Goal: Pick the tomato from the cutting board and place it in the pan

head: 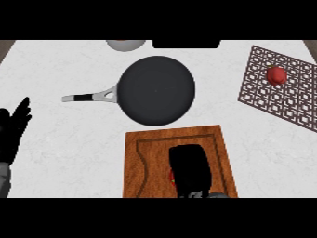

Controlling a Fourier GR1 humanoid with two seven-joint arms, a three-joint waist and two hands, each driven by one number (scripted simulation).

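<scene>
A white counter [64,139] carries a cutting board [147,176]. Beyond the board lies the pan [157,90]. The right hand [190,169] curls over the tomato [171,175] on the board; the left hand [6,135] rests with straight fingers, far left of the board.

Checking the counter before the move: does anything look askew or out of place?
Nothing spilled or damaged. The trivet lies skewed to the counter's edges, a red thing on it. The pan is empty; the right hand covers the tomato on the board.

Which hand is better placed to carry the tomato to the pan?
Right. The right hand is over the cutting board, covering the tomato, below the pan. The left hand rests open at the left edge.
</scene>
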